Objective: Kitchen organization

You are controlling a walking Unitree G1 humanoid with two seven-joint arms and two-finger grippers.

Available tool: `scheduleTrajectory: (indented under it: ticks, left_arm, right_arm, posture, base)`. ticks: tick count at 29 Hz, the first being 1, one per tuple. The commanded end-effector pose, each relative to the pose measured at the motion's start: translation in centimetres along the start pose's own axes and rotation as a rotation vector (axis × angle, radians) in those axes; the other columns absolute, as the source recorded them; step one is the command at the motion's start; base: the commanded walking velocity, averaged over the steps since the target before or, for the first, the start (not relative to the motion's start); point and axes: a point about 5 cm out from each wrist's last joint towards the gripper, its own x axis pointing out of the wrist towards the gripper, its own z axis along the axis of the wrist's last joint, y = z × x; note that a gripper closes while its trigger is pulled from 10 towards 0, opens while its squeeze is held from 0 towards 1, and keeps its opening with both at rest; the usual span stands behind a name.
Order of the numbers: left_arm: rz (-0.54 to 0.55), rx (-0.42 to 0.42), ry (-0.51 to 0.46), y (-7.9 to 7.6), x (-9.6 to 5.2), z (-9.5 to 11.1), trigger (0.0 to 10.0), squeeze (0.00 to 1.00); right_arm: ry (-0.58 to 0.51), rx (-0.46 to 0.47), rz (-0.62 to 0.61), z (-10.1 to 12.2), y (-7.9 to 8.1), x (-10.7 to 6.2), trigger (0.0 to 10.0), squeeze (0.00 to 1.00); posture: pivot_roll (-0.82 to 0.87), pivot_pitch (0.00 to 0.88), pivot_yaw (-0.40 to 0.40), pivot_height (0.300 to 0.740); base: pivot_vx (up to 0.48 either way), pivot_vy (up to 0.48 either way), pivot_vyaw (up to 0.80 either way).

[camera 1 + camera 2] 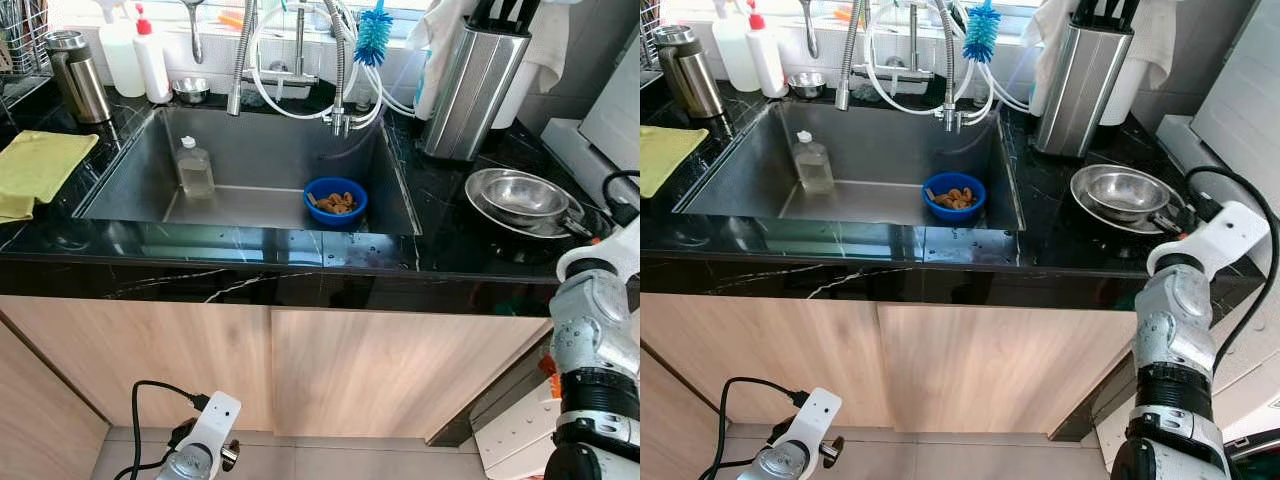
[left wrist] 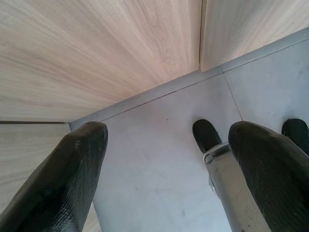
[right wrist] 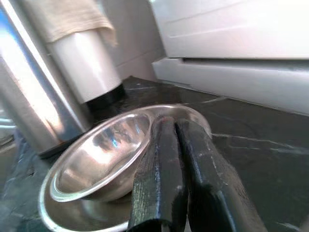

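Observation:
Two stacked steel bowls (image 1: 520,200) sit on the black counter right of the sink (image 1: 130,165). My right gripper (image 3: 169,126) is shut, and its fingers lie over the right side of the larger bowl's rim (image 3: 63,212); nothing shows between them. A blue bowl (image 1: 335,202) holding brown food stands in the sink's front right corner. A clear bottle (image 1: 194,166) stands upright near the sink's left side. My left gripper (image 2: 169,159) hangs open low by the floor in front of the wooden cabinet doors, holding nothing.
A steel knife block (image 1: 472,88) stands just behind the bowls, with a white roll beside it. A yellow cloth (image 1: 35,165), a steel flask (image 1: 78,75) and white bottles (image 1: 135,55) are at the left. The spring faucet (image 1: 340,60) and a blue brush (image 1: 373,32) hang over the sink.

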Motion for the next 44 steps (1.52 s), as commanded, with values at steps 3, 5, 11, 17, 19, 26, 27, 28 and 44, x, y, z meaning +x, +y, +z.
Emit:
scheduleTrajectory:
  ticks: [3, 5, 11, 17, 19, 26, 27, 28, 44]
  left_arm:
    - [-0.005, 0.025, 0.01, -0.3, 0.0, 0.0, 10.0, 0.0]
    - [-0.005, 0.024, 0.009, -0.3, 0.0, 0.0, 10.0, 0.0]
    - [-0.004, 0.022, 0.006, -0.2, 0.0, 0.1, 10.0, 0.0]
    - [-0.006, 0.02, 0.004, -0.3, 0.1, 0.2, 10.0, 0.0]
    - [-0.008, 0.02, 0.002, -0.3, 0.1, 0.2, 10.0, 0.0]
    - [-0.011, 0.023, -0.002, -0.4, 0.1, 0.3, 10.0, 0.0]
    - [-0.011, 0.023, -0.002, -0.4, 0.1, 0.3, 10.0, 0.0]
    - [-0.011, 0.023, -0.002, -0.4, 0.1, 0.3, 10.0, 0.0]
    - [0.004, 0.015, -0.009, -0.5, 0.1, 0.4, 10.0, 0.0]
  right_arm:
    - [-0.084, -0.032, 0.048, 1.7, 0.7, 0.1, 10.0, 0.0]
    - [-0.096, -0.031, 0.055, 1.9, 0.9, 0.0, 10.0, 0.0]
    - [-0.154, -0.043, 0.081, 2.8, 1.5, -0.2, 10.0, 0.0]
    - [-0.152, -0.062, 0.076, 2.8, 1.5, -0.4, 10.0, 0.0]
    - [-0.122, -0.081, 0.036, 2.4, 1.2, -0.6, 10.0, 0.0]
    - [-0.17, -0.083, 0.082, 3.2, 2.1, -1.2, 10.0, 0.0]
    - [-0.17, -0.083, 0.082, 3.2, 2.1, -1.2, 10.0, 0.0]
    - [-0.177, -0.085, 0.093, 3.4, 2.4, -1.2, 10.0, 0.0]
    - [0.08, -0.311, 0.7, -0.1, 10.0, -2.1, 10.0, 0.0]
  posture:
    - [0.14, 0.044, -0.109, 0.74]
    - [0.14, 0.044, -0.109, 0.74]
    - [0.14, 0.044, -0.108, 0.74]
    - [0.14, 0.044, -0.109, 0.74]
    - [0.14, 0.042, -0.108, 0.74]
    - [0.14, 0.028, -0.108, 0.74]
    - [0.14, 0.028, -0.108, 0.74]
    - [0.14, 0.027, -0.108, 0.74]
    - [0.14, 0.027, -0.125, 0.74]
  base:
    - [0.0, 0.0, 0.0]
    - [0.0, 0.0, 0.0]
    - [0.0, 0.0, 0.0]
    - [0.0, 0.0, 0.0]
    - [0.0, 0.0, 0.0]
    - [0.0, 0.0, 0.0]
    - [0.0, 0.0, 0.0]
    - [0.0, 0.0, 0.0]
    - [0.0, 0.0, 0.0]
